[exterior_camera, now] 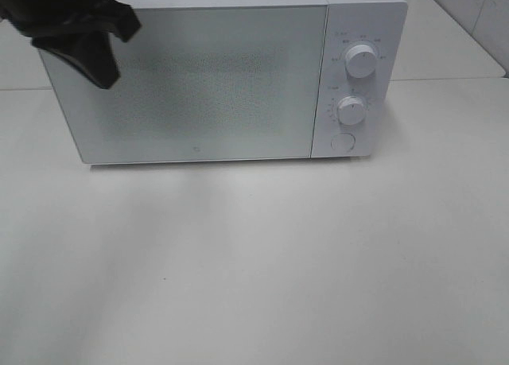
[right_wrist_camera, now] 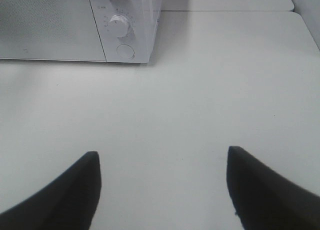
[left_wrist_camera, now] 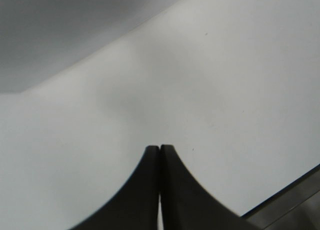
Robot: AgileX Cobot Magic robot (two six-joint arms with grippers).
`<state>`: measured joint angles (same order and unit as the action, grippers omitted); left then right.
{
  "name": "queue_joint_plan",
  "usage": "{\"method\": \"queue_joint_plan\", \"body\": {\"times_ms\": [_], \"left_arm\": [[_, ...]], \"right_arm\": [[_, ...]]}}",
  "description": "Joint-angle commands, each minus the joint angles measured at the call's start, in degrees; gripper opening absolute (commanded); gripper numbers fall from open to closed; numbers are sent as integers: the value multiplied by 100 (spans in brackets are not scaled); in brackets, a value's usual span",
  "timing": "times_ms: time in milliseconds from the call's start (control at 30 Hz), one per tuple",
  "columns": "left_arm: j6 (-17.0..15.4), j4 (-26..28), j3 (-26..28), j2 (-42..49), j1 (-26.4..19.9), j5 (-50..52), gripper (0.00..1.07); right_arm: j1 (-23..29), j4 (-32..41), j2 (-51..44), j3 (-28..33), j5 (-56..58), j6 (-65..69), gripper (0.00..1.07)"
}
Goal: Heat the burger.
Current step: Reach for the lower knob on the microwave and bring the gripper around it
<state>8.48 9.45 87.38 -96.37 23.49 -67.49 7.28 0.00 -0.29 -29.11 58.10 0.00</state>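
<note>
A white microwave (exterior_camera: 215,71) stands at the back of the table with its door shut; it also shows in the right wrist view (right_wrist_camera: 75,24). The burger is not in view in any frame. My left gripper (exterior_camera: 99,67) is shut and empty, its black fingers (left_wrist_camera: 160,155) pressed together in the air in front of the left side of the microwave door. My right gripper (right_wrist_camera: 162,162) is open and empty, low over the bare table in front and to the right of the microwave. It does not show in the exterior high view.
The microwave has two round knobs (exterior_camera: 362,60) and a round button (exterior_camera: 343,142) on its right panel. The white table (exterior_camera: 254,262) stretches in front. A table seam (exterior_camera: 445,79) runs behind on the right.
</note>
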Motion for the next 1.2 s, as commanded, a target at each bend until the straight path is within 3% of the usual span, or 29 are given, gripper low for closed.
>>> {"method": "queue_joint_plan", "body": {"times_ms": [33, 233, 467, 567, 600, 700, 767, 800, 967, 1200], "left_arm": [[-327, 0, 29, 384, -521, -544, 0], [-481, -149, 29, 791, -871, -561, 0], [-905, -848, -115, 1593, -1341, -561, 0], [-905, -1008, -561, 1925, -1375, -561, 0], [-905, -1020, -997, 2200, -1375, -561, 0], [-905, -1014, -1175, 2320, -1375, -561, 0], [-934, -945, -2034, 2968, -1375, -418, 0], [-934, -945, -2034, 2968, -1375, -418, 0], [-940, -791, -3260, 3976, -1375, -120, 0], [-940, -722, -4372, 5162, -1375, 269, 0]], "right_arm": [[17, -46, -143, 11, -74, 0, 70], [17, -52, -143, 11, -74, 0, 70], [17, -52, -143, 11, -74, 0, 70], [17, -52, -143, 11, -74, 0, 70], [17, -52, -143, 11, -74, 0, 70], [17, -52, -143, 11, -74, 0, 70], [17, -52, -143, 11, -74, 0, 70], [17, -52, -143, 11, -74, 0, 70], [17, -52, -143, 11, -74, 0, 70], [17, -52, -143, 11, -74, 0, 70]]}}
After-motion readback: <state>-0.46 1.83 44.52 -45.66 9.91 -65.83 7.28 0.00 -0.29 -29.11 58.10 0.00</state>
